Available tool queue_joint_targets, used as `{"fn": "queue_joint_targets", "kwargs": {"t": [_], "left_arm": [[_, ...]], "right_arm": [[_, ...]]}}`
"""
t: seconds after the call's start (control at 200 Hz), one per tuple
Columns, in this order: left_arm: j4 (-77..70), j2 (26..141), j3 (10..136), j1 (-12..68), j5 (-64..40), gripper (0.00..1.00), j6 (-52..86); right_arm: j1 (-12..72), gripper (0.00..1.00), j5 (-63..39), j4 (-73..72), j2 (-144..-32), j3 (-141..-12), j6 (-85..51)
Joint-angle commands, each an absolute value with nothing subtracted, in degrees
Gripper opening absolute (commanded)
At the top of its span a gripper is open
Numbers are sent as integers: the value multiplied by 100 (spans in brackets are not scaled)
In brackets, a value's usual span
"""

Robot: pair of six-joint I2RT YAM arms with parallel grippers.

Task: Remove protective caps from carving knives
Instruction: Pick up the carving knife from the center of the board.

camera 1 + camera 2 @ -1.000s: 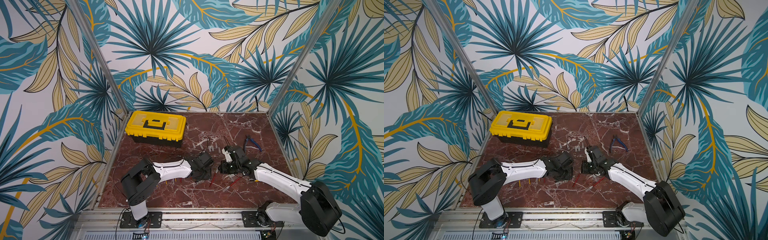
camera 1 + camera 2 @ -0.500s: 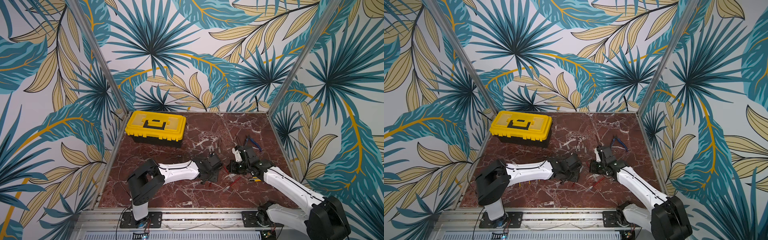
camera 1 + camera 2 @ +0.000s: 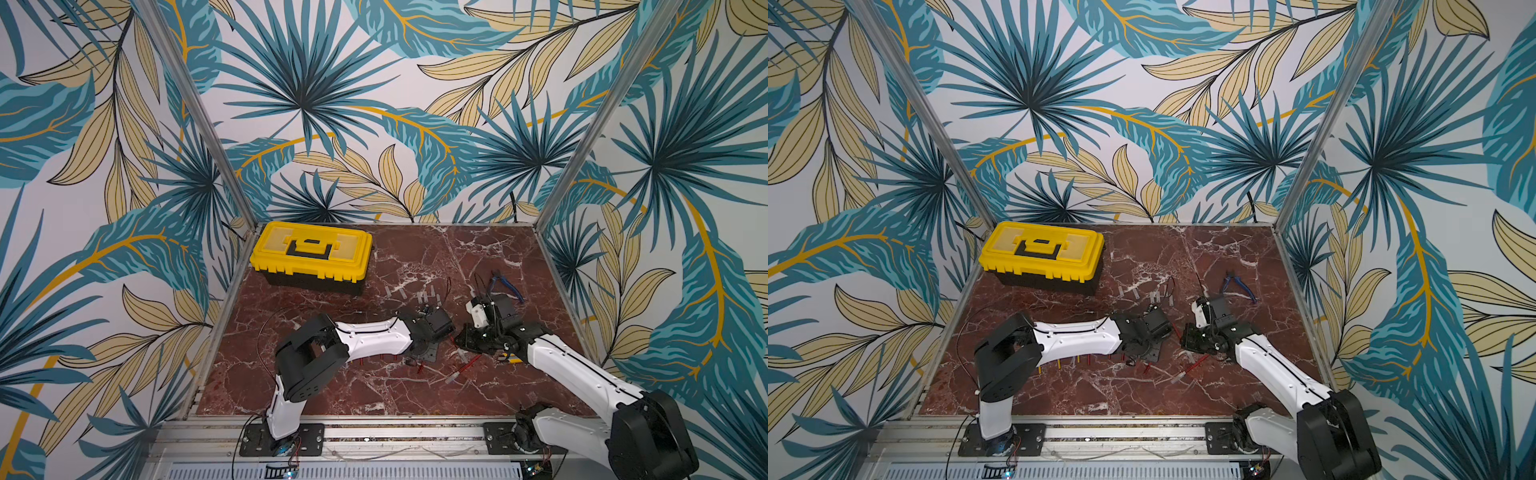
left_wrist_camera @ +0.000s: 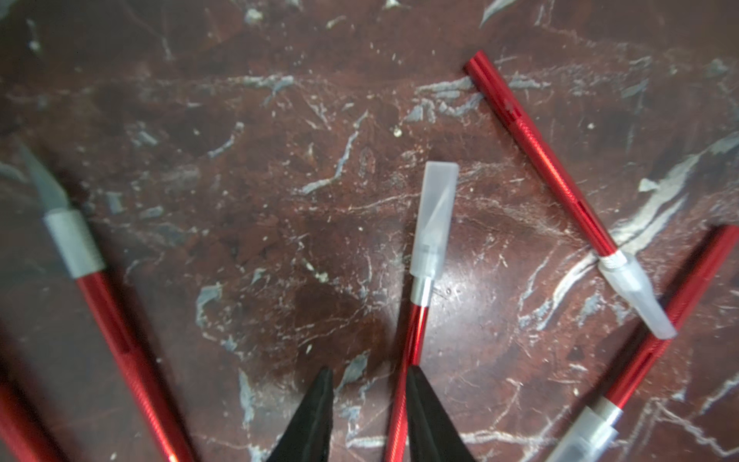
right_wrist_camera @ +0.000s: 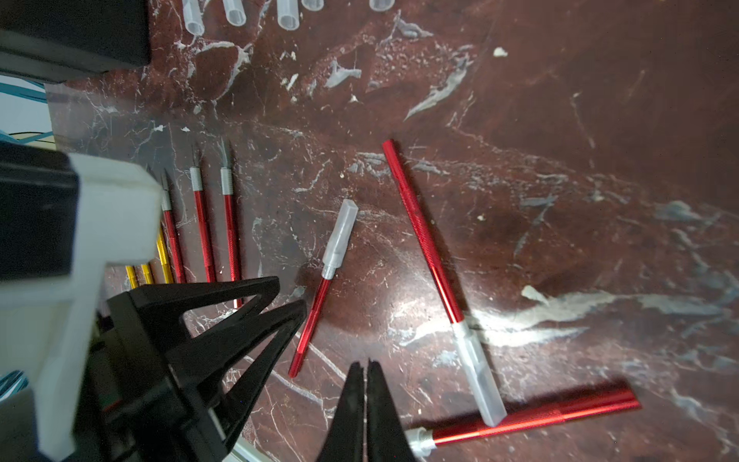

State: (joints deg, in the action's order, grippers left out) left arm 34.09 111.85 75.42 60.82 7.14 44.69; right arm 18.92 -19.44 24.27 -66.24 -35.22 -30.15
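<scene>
Carving knife (image 4: pixel 416 340), red-handled, with its protective cap (image 4: pixel 436 224) on, is lying flat near the middle of the marbled table (image 3: pixel 415 257). Its handle is being straddled by the left gripper (image 4: pixel 370 372), whose jaws are being held partly apart: one finger is just beside the handle, a gap is showing at the other, and nothing is being clamped. Over the last second the left arm (image 3: pixel 374 336) is being extended farther toward the table's middle and brought over this knife, so a fresh pick-up is judged to be starting. Close by, the right gripper (image 5: pixel 364 364) is being held fully closed and empty, near two further capped knives (image 5: pixel 478 372). A row of bare-bladed knives (image 5: pixel 228 224) is lying partly under the left arm, with the removed caps (image 5: pixel 288 16) farther back. Three caps are judged outstanding.
</scene>
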Motion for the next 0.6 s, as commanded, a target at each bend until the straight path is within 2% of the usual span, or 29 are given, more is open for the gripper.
{"fn": "queue_joint_targets", "kwargs": {"t": [0.0, 0.596], "left_arm": [[3586, 11286, 7796, 6091, 866, 31, 4408], [3647, 11021, 7914, 6235, 903, 28, 4406]], "right_arm": [[1855, 8, -2098, 2337, -6671, -3397, -2988], [1776, 8, -2198, 2272, -6748, -3390, -2953]]}}
